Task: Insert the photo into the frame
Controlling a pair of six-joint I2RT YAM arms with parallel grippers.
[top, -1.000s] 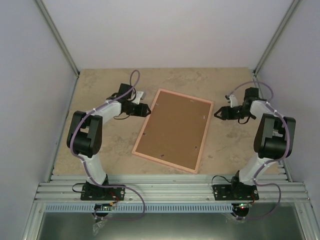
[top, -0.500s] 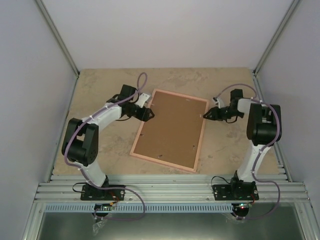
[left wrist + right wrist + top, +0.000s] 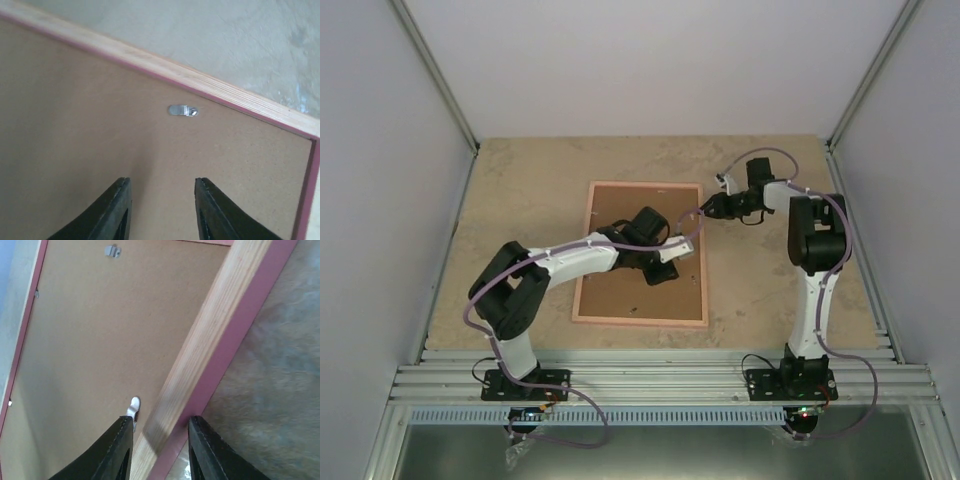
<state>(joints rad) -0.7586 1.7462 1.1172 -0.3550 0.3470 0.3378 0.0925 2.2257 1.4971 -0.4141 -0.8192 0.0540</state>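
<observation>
The pink frame lies face down in the middle of the table, its brown backing board up. The photo is out of view. My left gripper hovers over the right half of the board. In the left wrist view it is open with only bare board between its fingers, short of a metal clip and the frame's rail. My right gripper is at the frame's far right corner. In the right wrist view it straddles the wood-and-pink rail, one finger on each side, open around it.
Small metal clips hold the backing board along its edges. White enclosure walls with metal posts stand on three sides. Bare stone-patterned tabletop surrounds the frame.
The frame has swung from tilted to square and shifted left. My left arm reached across onto the board. My right gripper moved left to the far right corner, and both jaws narrowed.
</observation>
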